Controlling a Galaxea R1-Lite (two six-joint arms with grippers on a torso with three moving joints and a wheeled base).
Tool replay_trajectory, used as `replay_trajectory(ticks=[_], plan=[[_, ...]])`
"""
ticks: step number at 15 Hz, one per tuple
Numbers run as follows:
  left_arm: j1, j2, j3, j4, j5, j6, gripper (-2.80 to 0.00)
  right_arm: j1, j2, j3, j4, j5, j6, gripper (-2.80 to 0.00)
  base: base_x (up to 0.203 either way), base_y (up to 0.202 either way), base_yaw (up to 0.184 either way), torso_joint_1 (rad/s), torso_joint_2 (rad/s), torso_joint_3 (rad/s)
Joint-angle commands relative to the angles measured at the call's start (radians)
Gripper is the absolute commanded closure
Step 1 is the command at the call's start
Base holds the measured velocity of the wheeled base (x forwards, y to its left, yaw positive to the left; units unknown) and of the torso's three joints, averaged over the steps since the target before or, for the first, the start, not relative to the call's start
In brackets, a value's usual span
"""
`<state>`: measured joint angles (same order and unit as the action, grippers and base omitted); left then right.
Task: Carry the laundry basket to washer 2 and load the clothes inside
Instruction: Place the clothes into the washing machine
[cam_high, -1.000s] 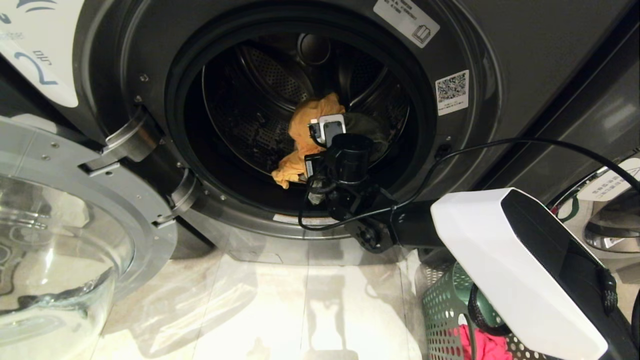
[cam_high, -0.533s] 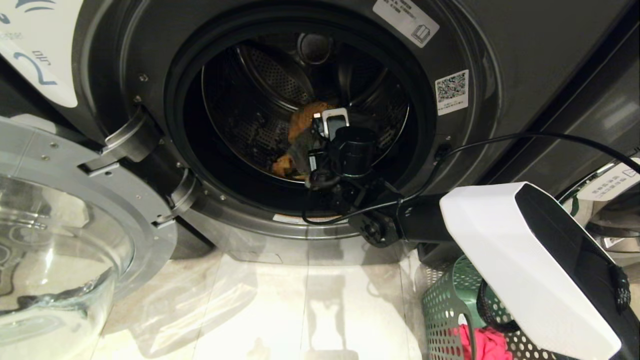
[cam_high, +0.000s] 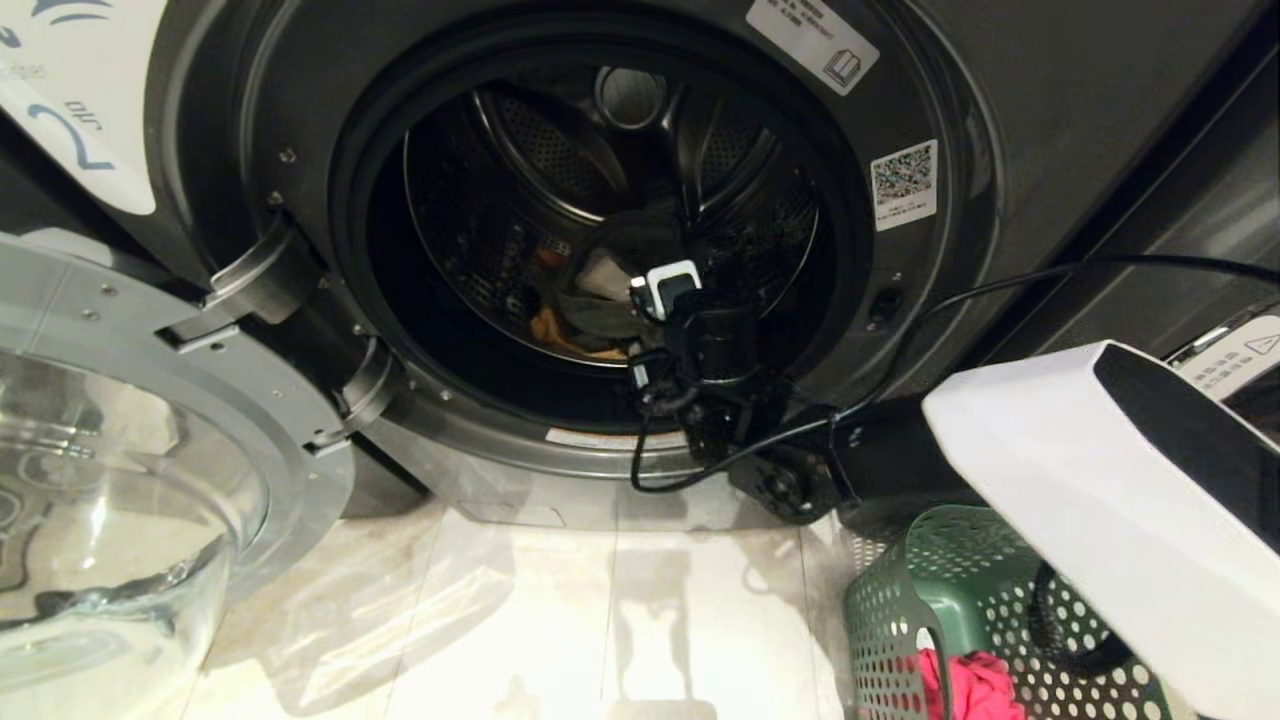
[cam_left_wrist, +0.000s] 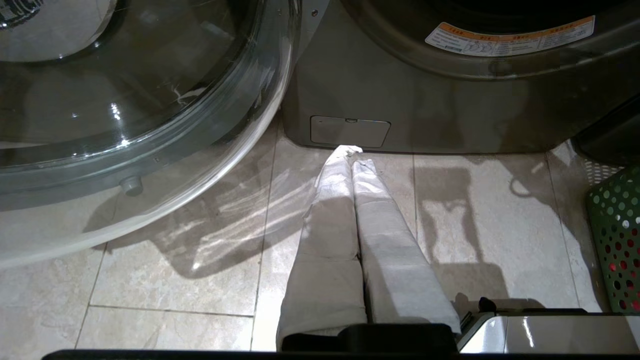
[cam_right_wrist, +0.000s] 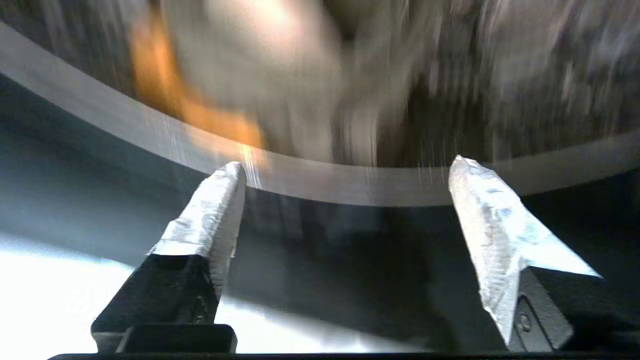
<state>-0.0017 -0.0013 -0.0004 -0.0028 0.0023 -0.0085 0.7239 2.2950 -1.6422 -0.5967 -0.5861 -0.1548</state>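
A white label with a blue "2" (cam_high: 75, 110) is noted on washer 2 (cam_high: 1050, 120), with a QR sticker (cam_high: 904, 180) beside the drum opening and its glass door (cam_high: 120, 480) swung wide over pale floor tiles (cam_left_wrist: 165, 280). The right tool (cam_right_wrist: 345, 172) is seen at the drum mouth, spread wide and empty, before grey and mustard clothes (cam_high: 590, 310). The laundry basket (cam_high: 900, 600) stands on the floor at the right with a pink garment (cam_high: 965, 690) inside; the left tool (cam_left_wrist: 352, 155) is closed, empty.

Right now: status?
Right gripper open, empty, at washer 2 mouth. Left gripper shut, parked. Yellow and grey clothes in drum; pink one in basket.
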Motion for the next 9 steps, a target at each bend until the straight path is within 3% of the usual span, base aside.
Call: replay_trajectory(ticks=[1, 5, 9], plan=[[-0.001, 0.000, -0.001, 0.000, 0.001, -0.001, 0.00, 0.006, -0.146, 0.175, 0.022, 0.008, 0.002, -2.80, 0.000, 0.000, 0.000, 0.000, 0.00, 0.000], [-0.001, 0.000, -0.001, 0.000, 0.001, -0.001, 0.00, 0.029, -0.468, 0.629, 0.068, 0.139, 0.005, -2.80, 0.000, 0.000, 0.000, 0.000, 0.00, 0.000], [0.000, 0.000, -0.001, 0.000, 0.001, -0.001, 0.00, 0.021, -0.710, 1.005, 0.086, 0.171, 0.087, -2.80, 0.000, 0.000, 0.000, 0.000, 0.00, 0.000]])
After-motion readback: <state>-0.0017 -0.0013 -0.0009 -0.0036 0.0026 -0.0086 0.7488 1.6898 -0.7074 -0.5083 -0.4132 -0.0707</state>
